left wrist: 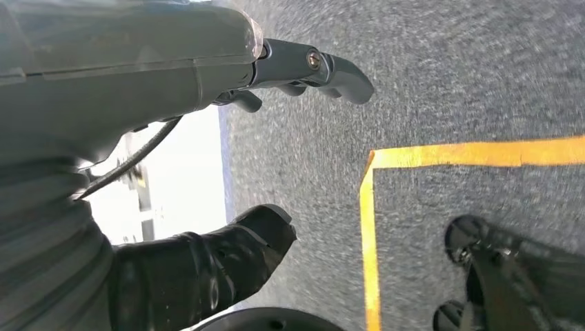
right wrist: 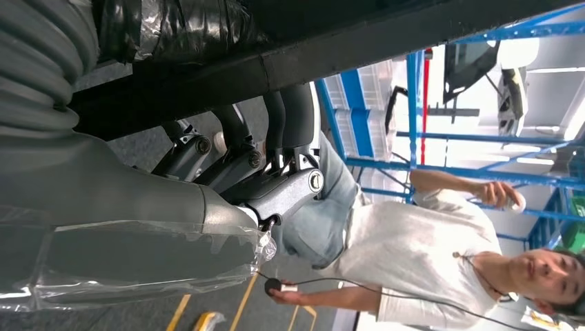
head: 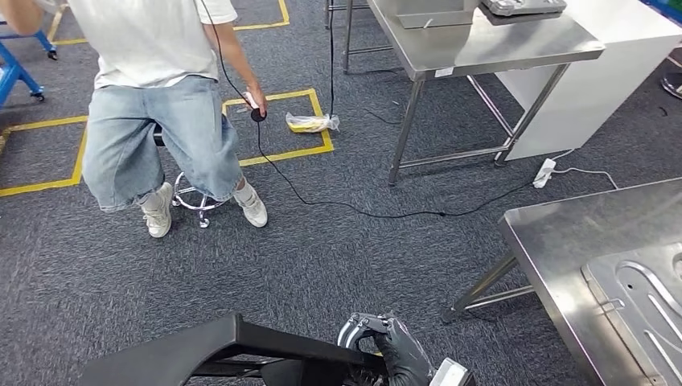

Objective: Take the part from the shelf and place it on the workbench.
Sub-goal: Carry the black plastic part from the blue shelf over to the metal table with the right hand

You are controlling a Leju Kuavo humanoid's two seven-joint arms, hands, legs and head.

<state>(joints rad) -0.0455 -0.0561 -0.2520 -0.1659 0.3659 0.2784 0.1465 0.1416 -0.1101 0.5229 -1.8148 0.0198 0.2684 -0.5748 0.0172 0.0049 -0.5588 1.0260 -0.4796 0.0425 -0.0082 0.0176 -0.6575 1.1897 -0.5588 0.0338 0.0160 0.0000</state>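
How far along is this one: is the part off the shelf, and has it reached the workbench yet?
Pickup looks done: the right hand grips a long black part by its edge, away from any shelf. In hand: carrying it over the carpet. Left: setting it on the workbench, which stands ahead to the right with a metal panel on it. The left hand holds nothing.

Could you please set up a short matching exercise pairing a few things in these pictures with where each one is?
Things:
1. black part
2. yellow bag
3. white power strip
4. embossed metal sheet

Places:
A. on the steel workbench
B. on the carpet by a table leg, cable attached
C. gripped by the right hand
D. inside the yellow-taped floor square

Pairs: 1-C, 2-D, 3-B, 4-A
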